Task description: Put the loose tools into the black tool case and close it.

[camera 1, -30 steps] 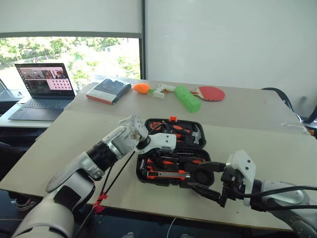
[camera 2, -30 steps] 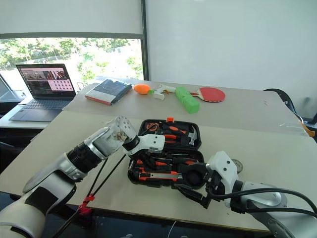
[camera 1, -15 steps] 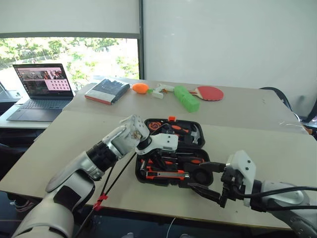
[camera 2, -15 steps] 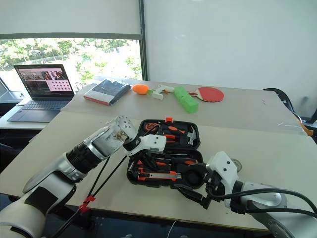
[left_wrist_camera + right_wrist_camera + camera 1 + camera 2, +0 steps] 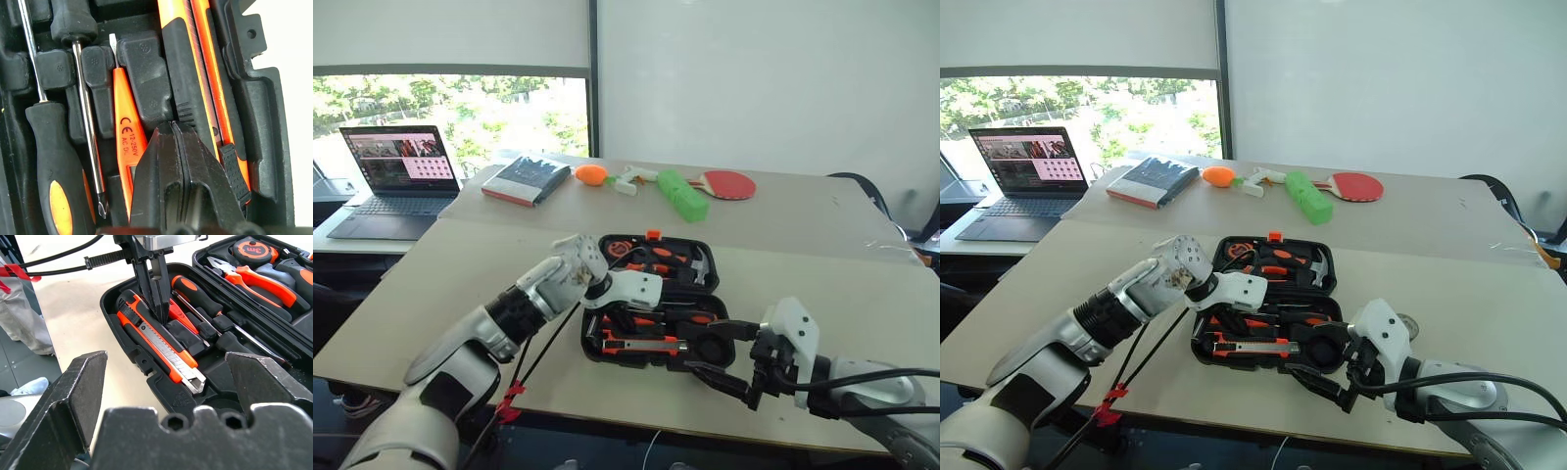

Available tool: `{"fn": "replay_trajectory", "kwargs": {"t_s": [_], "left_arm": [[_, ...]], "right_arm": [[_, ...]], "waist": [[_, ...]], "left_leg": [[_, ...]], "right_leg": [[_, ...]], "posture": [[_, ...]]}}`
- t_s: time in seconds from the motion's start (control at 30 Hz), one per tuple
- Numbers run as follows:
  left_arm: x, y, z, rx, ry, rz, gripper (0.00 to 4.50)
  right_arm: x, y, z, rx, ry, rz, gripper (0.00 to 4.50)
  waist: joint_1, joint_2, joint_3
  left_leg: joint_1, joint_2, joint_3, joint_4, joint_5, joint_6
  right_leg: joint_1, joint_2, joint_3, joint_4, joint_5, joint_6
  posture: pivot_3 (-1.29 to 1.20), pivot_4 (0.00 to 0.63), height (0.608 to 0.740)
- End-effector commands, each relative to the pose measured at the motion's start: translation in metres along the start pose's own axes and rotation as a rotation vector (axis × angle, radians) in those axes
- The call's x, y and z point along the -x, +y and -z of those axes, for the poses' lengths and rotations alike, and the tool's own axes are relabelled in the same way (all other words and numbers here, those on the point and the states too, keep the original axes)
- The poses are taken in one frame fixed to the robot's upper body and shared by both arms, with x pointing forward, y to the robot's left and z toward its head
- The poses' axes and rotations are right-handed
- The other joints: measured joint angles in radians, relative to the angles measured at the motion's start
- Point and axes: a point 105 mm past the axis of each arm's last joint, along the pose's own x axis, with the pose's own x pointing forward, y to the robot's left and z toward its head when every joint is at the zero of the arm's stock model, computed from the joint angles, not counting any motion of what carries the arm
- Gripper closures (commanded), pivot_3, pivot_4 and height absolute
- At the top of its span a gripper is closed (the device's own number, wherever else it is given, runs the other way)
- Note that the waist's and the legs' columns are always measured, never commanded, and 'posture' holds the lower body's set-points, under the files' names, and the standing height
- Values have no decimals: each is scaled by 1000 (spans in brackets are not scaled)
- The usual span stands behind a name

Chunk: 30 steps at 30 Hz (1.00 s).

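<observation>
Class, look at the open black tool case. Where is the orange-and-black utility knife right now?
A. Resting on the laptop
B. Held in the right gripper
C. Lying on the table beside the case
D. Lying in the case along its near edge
D: the utility knife lies inside the black tool case, along the edge nearest the robot.

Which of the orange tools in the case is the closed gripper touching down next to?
The left gripper points down between the utility knife, with its metal blade strip, and the slim orange tester screwdriver printed with voltage markings.
</observation>
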Motion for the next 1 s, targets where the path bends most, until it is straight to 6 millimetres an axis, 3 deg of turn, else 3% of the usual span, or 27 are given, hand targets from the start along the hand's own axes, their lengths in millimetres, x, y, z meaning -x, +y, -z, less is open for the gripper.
{"fn": "replay_trajectory", "kwargs": {"t_s": [0.03,0.2,0.33,0.77,1.0], "left_arm": [[0,5,-10,17,-44,-6,4439],[31,18,-24,62,-127,-31,4439],[48,11,-38,74,-205,25,4439],[20,-10,-14,-8,-76,90,4439],[14,-4,-9,-12,-52,62,4439]], "right_arm": [[3,1,-11,40,-33,10,0],[3,1,-11,36,-30,9,0],[3,1,-10,33,-26,6,0],[4,3,-9,34,-24,5,0],[3,4,-10,32,-28,3,0]], "waist": [[0,0,0],[3,-1,0],[1,-1,0],[-2,-1,0],[0,-1,0]], "left_leg": [[0,0,0,0,0,0],[-2,-1,0,2,0,0],[-3,-1,0,2,0,0],[-2,-1,-2,1,0,0],[-2,-1,-2,1,0,0]], "right_leg": [[0,0,0,0,0,0],[0,0,0,0,0,1],[-1,0,0,0,0,1],[-1,0,0,1,-1,1],[-1,0,0,1,-1,1]], "posture": [[0,150,736],[0,150,736],[0,150,736],[0,150,736],[0,150,736]]}}
